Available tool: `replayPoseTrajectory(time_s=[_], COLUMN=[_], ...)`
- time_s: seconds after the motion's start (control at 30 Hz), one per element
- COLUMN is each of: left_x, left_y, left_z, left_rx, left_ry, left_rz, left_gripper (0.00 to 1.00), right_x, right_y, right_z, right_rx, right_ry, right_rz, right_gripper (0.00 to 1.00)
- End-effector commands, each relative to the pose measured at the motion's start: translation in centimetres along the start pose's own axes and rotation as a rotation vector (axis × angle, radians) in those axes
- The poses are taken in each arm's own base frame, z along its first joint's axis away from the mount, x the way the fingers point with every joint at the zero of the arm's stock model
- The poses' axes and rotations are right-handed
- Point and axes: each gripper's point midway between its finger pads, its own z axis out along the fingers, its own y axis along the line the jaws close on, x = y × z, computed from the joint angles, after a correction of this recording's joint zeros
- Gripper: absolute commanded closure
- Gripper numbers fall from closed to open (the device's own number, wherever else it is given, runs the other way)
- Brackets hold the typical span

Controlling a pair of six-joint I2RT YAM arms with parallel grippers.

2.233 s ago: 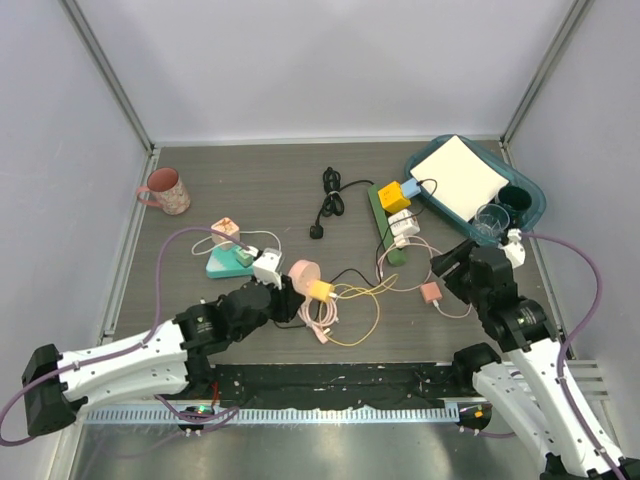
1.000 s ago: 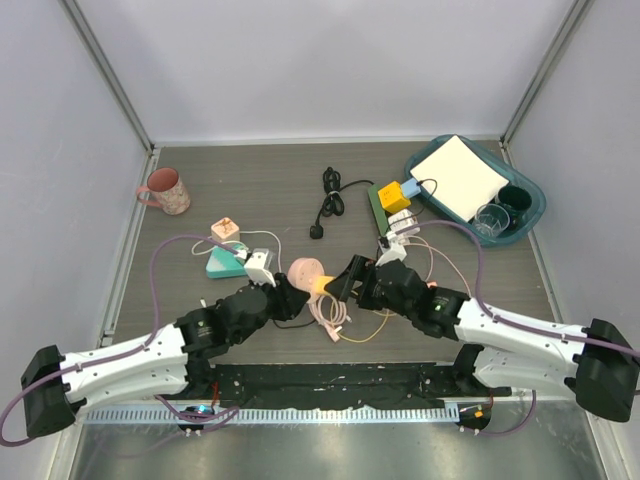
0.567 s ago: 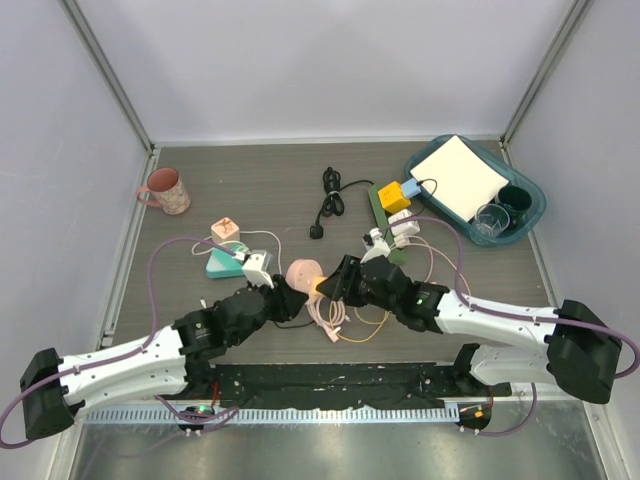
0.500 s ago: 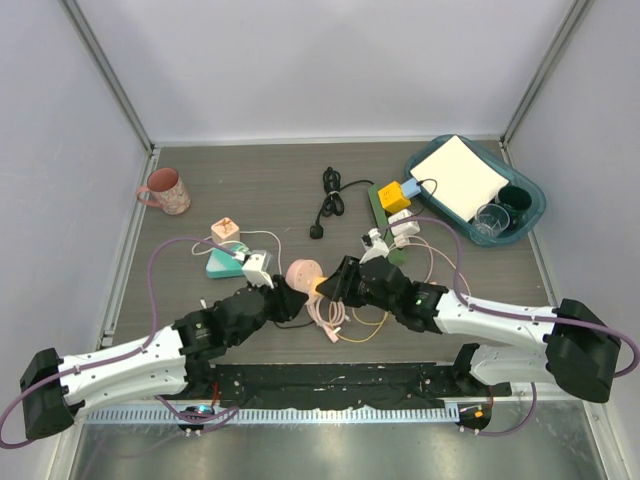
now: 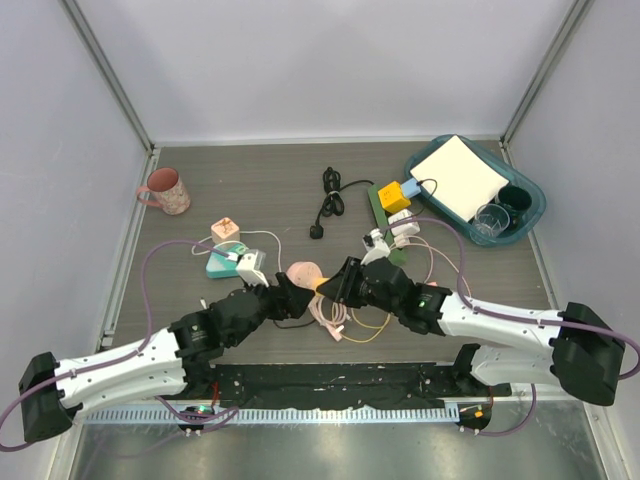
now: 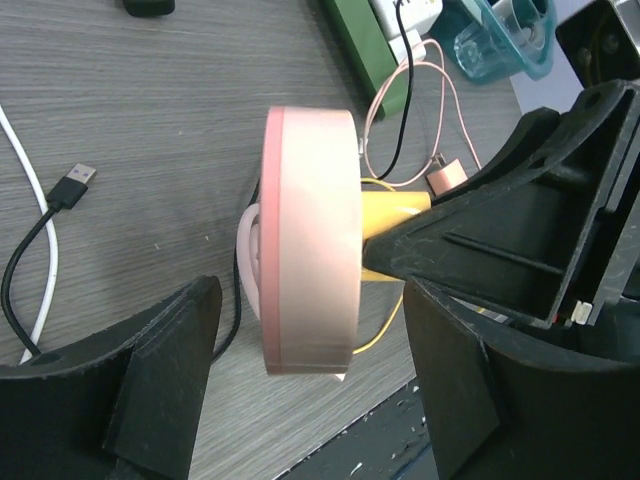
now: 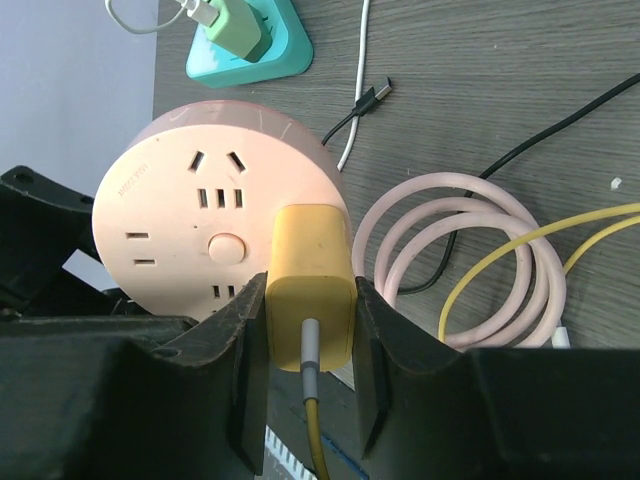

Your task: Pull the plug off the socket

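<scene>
1. At the far left of the table point(image 5: 250, 180), a pink mug point(image 5: 165, 190) stands near the edge, well apart from both arms.
2. Right of the mug lie a small pink cube adapter point(image 5: 226, 228) and a teal triangular socket point(image 5: 222, 265) with a green plug point(image 7: 240, 28) seated in it.
3. Next comes the left gripper point(image 6: 310, 300). Its jaws are apart, with one finger on each side of the pink round socket point(image 6: 310, 240), and a gap shows between each finger and the disc.
4. The pink round socket is held up in the air above the middle front of the table. It is tipped up, with its holed face turned toward the right arm.
5. The yellow plug point(image 7: 310, 285) is seated in that face, at the lower right in the right wrist view. A yellow cable point(image 7: 318, 440) runs out of its back.
6. The right gripper point(image 7: 308, 300) is clamped on the yellow plug, with a finger pressed against each side.
7. Below the socket, a coiled pink cable point(image 7: 460, 192) lies flat on the table.
8. Farther back lie a black cable point(image 5: 332, 195) and a green power strip point(image 5: 378, 212), which carries a yellow cube point(image 5: 392, 193) and white plugs.
9. At the far right, a teal tray point(image 5: 535, 205) holds a white pad point(image 5: 458, 172) and a clear cup point(image 5: 489, 220).
</scene>
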Motion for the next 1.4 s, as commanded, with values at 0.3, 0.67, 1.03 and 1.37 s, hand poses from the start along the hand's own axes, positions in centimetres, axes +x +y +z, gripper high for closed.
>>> replayPoseTrajectory(time_s=[0.3, 0.67, 1.03, 1.37], left_x=[-1.4, -1.3, -0.9, 0.0], left_y=[-1.8, -1.1, 1.4, 3.4], left_z=[0.6, 0.7, 1.6, 1.8], left_rx=[0.052, 0.027, -0.110, -0.230], left_ry=[-0.058, -0.058, -0.055, -0.018], left_rz=[-0.040, -0.011, 0.096, 0.105], left_gripper=[0.38, 1.00, 1.00, 1.00], right_x=[-1.8, -2.2, -1.7, -4.5], right_y=[2.8, 2.4, 3.0, 2.3], right_z=[-1.7, -1.6, -0.6, -2.3], right_rx=[-0.115, -0.100, -0.125, -0.071], right_ry=[-0.067, -0.093, -0.085, -0.221], right_rz=[0.035, -0.002, -0.060, -0.110], right_gripper=[0.99, 0.99, 0.99, 0.99])
